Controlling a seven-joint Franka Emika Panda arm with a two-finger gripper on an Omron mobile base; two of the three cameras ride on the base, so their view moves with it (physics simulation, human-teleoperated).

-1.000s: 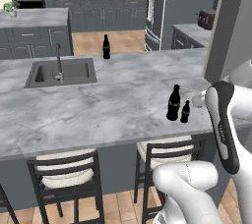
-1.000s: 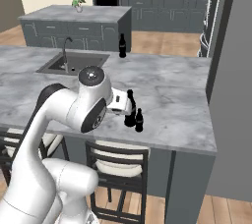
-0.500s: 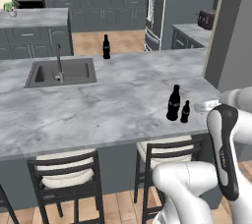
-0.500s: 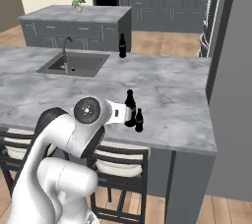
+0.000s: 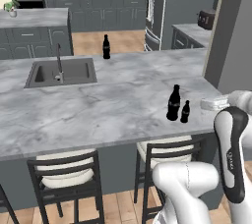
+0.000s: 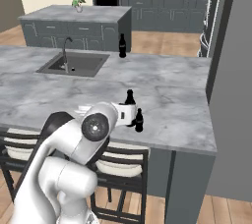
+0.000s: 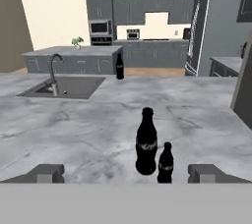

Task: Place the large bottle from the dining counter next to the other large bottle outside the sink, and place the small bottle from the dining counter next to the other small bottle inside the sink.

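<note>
On the dining counter (image 5: 98,110), the sink (image 5: 61,72) is set toward the far left. A bottle (image 5: 106,47) stands just beyond its right corner. A large bottle (image 5: 173,103) and small bottle (image 5: 185,111) (side by side) are placed well right of the sink, near the front edge.

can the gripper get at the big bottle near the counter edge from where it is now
Probably yes. The open gripper faces the big bottle across bare counter, nothing between them. The small bottle stands close beside it, so a finger might bump it.
</note>
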